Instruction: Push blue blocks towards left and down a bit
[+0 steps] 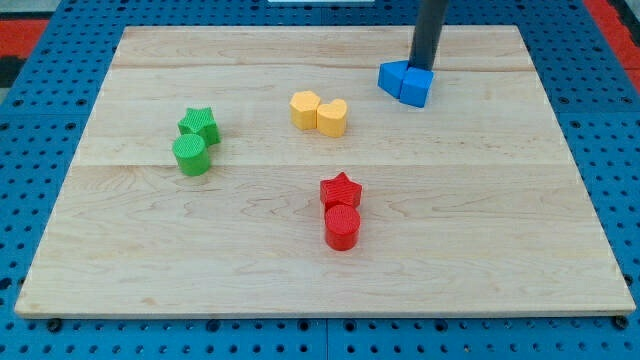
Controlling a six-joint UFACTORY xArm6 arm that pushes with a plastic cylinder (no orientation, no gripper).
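Note:
Two blue blocks sit touching each other near the view's top right of the wooden board; their shapes are hard to make out. My dark rod comes down from the view's top, and my tip rests right behind the blue blocks, touching their top-right side.
Two yellow blocks, one heart-shaped, sit left of the blue ones. A green star and a green cylinder lie at the left. A red star and a red cylinder lie at the lower centre.

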